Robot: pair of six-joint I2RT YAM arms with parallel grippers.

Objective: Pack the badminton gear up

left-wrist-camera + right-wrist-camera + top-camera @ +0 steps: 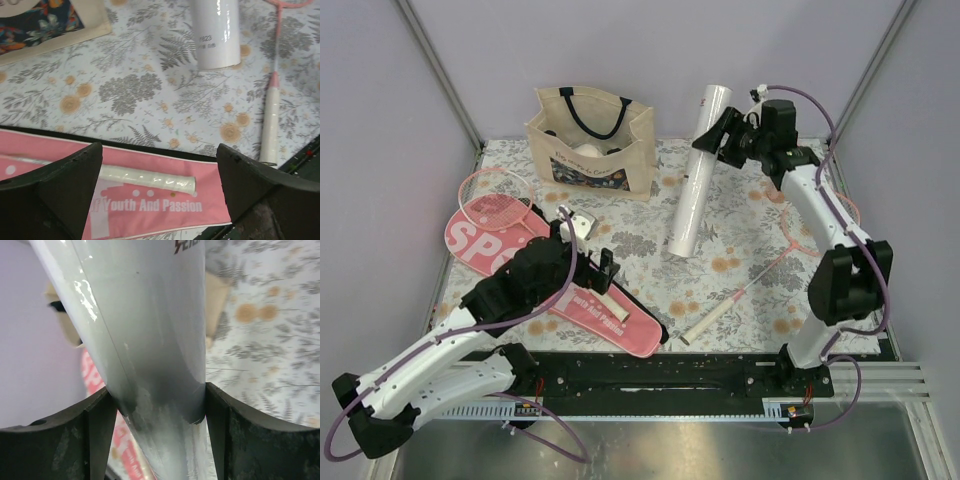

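The right gripper (722,136) is clamped on the long white tube (692,195) close to its upper end, its fingers (95,440) pressed against the glossy wall in the right wrist view. The tube leans, its lower end hanging above the flowered tablecloth (650,270) near the middle of the table, to the right of the beige tote (590,140) at the far side. The left gripper (585,250) hangs spread wide, holding nothing, over the pink case (475,240) at the near left. One racket (498,200) lies along the case, its white grip (150,180) below the fingers and its head poking past the far left end; whether it sits inside the case or on top I cannot tell. The second racket (712,320) lies on the cloth to the right, its head partly under the right arm. The likeliest trouble is the tube. It is smooth and long and pinched far from its lower end, so it could pivot or slide in the jaws. A swinging foot could then knock the tote or sweep the second racket's shaft, and letting it drag might ruck the cloth.
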